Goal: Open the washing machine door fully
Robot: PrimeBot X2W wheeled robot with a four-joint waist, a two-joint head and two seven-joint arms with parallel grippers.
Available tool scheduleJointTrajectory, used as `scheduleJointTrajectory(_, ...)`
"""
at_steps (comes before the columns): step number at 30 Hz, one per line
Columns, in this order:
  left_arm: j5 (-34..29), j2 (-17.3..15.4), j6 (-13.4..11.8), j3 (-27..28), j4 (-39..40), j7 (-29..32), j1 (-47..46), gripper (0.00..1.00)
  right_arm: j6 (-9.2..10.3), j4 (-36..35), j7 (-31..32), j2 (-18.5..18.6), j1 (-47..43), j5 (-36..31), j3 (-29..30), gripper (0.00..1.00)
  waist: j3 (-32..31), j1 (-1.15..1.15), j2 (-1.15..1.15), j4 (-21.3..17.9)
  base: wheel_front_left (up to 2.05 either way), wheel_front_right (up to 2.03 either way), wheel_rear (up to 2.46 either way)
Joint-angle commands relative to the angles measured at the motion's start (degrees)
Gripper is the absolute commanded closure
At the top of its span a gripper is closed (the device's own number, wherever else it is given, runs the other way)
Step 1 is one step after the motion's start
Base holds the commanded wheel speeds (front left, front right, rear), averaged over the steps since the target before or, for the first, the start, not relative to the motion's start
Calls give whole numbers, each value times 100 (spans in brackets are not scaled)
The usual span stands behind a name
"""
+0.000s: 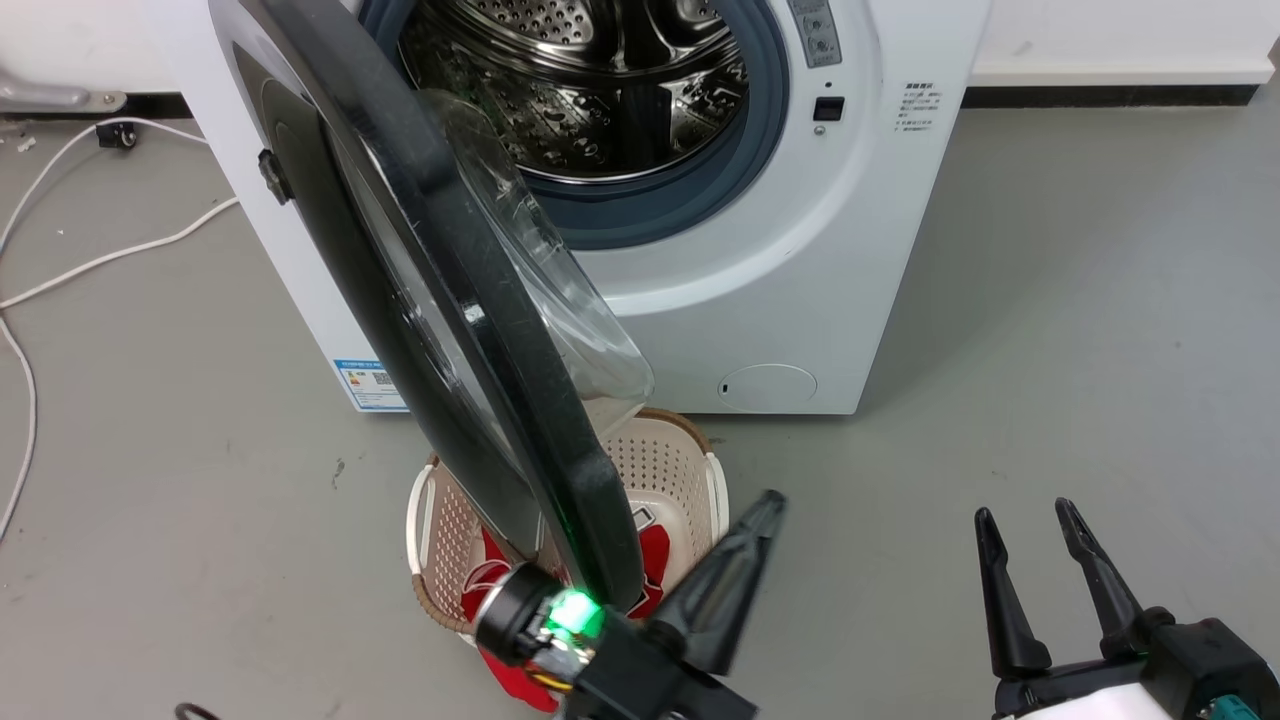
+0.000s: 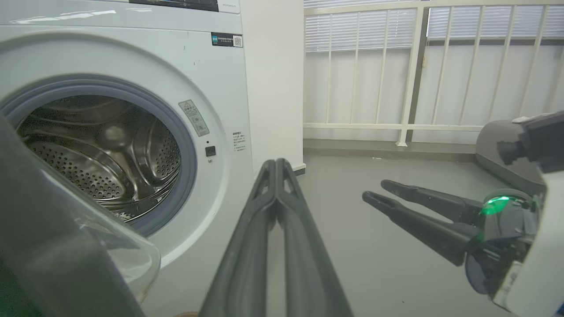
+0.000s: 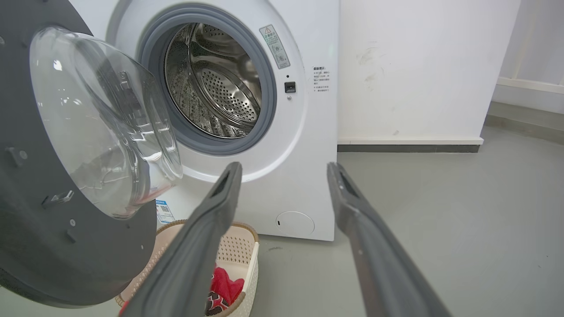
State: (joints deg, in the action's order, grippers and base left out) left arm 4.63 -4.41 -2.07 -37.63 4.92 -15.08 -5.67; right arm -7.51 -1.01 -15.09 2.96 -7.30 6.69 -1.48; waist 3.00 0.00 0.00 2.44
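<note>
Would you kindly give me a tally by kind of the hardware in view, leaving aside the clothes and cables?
washing machine: 1
washing machine door: 1
laundry basket: 1
grippers: 2, left gripper and right gripper
total: 5

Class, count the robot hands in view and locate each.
2. The left hand, shut, sits beside the free edge of the washing machine door; the right hand, open, hovers over the floor.
</note>
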Motion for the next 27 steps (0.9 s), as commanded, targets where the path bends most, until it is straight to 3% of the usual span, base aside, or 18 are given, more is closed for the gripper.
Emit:
scheduleJointTrajectory(1,71,5,-53,175,-84,-13,97,100,4,30,-10,-15,57,33,9,0,45,0,0,14,0,0,0)
scheduleJointTrajectory(15,16,16,88,1062,-682,-13,74,100,4,114,-10,-15,215,63,-21,0,309,0,0,91,0,0,0)
scheduleJointTrajectory(27,-48,19,-36,1642,-510,7,405,100,4,201,-10,-15,81,75,-58,0,283,0,0,747,0,0,0)
